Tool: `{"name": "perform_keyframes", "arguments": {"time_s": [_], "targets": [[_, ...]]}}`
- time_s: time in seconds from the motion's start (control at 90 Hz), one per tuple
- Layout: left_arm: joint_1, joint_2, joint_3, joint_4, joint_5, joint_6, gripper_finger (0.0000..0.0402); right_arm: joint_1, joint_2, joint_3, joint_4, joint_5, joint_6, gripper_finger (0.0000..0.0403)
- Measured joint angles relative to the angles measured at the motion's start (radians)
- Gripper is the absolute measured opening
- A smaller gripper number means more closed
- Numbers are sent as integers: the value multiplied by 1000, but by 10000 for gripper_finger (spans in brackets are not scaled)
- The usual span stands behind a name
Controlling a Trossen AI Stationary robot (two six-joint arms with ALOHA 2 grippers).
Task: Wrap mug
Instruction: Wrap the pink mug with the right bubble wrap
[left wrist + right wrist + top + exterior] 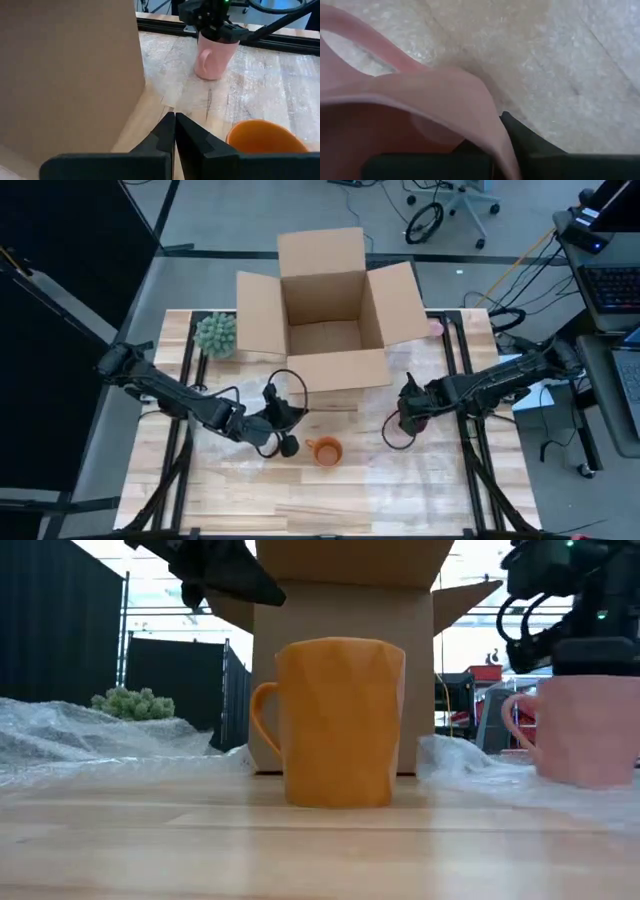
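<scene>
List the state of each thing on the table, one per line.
Orange mug: upright, free.
Pink mug: upright, rim gripped by right gripper.
Cardboard box: flaps open.
Bubble wrap: spread out on table.
Left gripper: jaws shut, holding nothing.
</scene>
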Motion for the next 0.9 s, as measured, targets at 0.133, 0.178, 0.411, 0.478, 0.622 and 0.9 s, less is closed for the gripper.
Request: {"name": "perform_keyframes", "arguments": {"time_s": [0.133,0.178,0.411,0.478,0.622,0.9], "targets": [[0,0,0,0,0,0,0,-6,0,0,-21,-14,-18,56],[0,0,0,0,0,0,0,-5,0,0,-22,-20,-19,75],[0,0,0,0,0,0,0,-3,-47,47,-36,-71,-51,180],[0,0,0,1,0,0,0,-3,-76,80,-55,-75,-56,204],[0,0,0,5,2,0,0,20,-143,173,-173,-61,-72,239],[0,0,0,30,5,0,0,76,-250,259,-220,-8,-114,253]]}}
